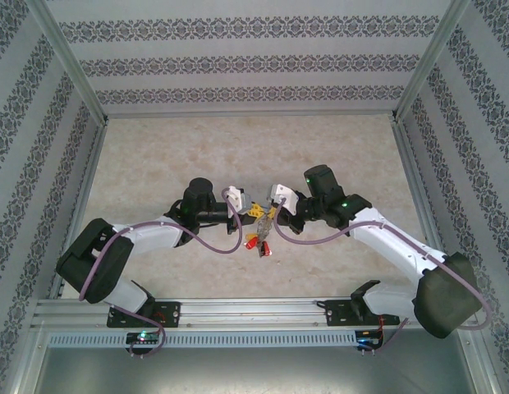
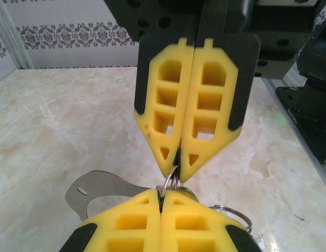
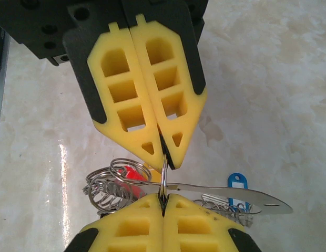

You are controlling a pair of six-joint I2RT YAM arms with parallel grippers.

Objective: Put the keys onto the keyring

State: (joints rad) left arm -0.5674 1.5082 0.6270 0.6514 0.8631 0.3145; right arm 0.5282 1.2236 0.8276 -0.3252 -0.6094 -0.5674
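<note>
Marble table (image 3: pixel 268 79); keyring (image 3: pixel 164 176) in right gripper (image 3: pixel 163 199)

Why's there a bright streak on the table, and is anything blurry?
Right wrist: glare streaks the glossy table; the near yellow fingers look slightly soft. Left wrist: its near fingers blur likewise. Top external: even light, soft shadows.

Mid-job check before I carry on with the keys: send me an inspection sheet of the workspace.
Surface: pale marbled table, no spills seen.
Job's things: keys bunched below the grippers, red tag and blue tag among them; small metal ring pinched at both ends.
Clutter: nothing seen.
Grippers: left gripper and right gripper tip to tip, both shut on the small metal ring.
Cables: purple cables loop off each wrist, close beside the keys.
Surroundings: patterned walls, metal rail at the near edge.
</note>
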